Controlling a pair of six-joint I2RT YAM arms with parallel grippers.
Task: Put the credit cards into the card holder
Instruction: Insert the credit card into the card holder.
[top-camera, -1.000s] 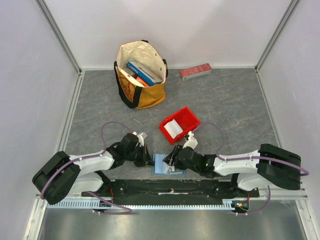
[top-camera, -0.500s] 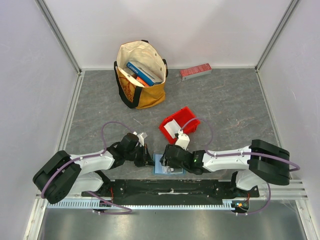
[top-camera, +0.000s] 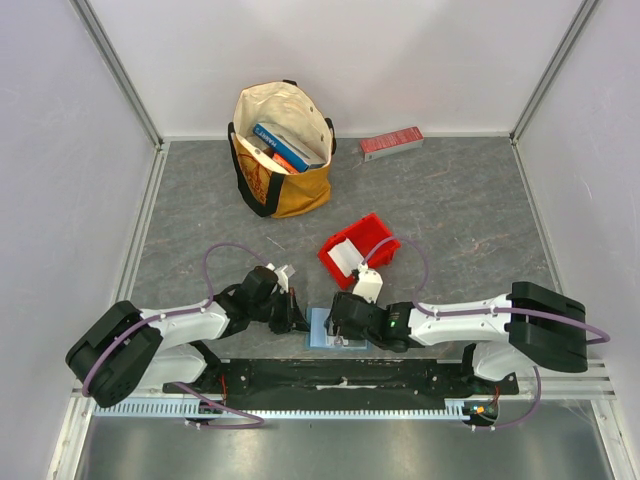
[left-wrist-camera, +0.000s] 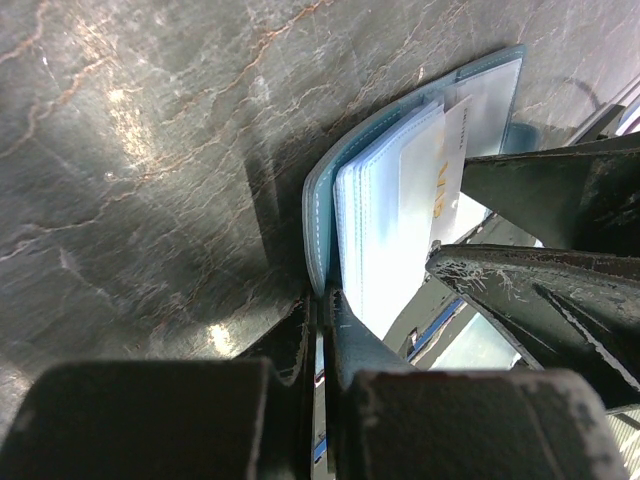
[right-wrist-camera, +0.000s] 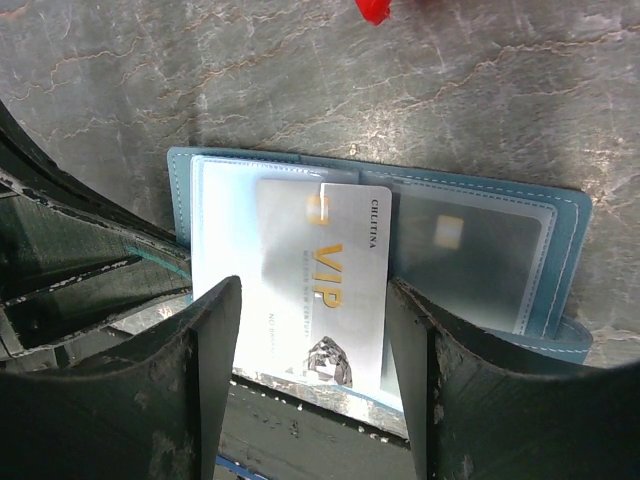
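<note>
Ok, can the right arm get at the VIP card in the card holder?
Probably yes: the right end effector is open and straddles the VIP card, which sticks partly out of the card holder.

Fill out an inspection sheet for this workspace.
Surface: grey veined table top.
Job's things: card holder lies open by the arm bases; VIP card partly slid under its clear sleeve.
Clutter: tote bag with books, red box by far wall, red bin holding something white.
Grippers: left gripper shut on the holder's edge; right gripper open, straddling the card.
Cables: purple cables loop along both arms.
Surroundings: white walls, metal frame posts.
</note>
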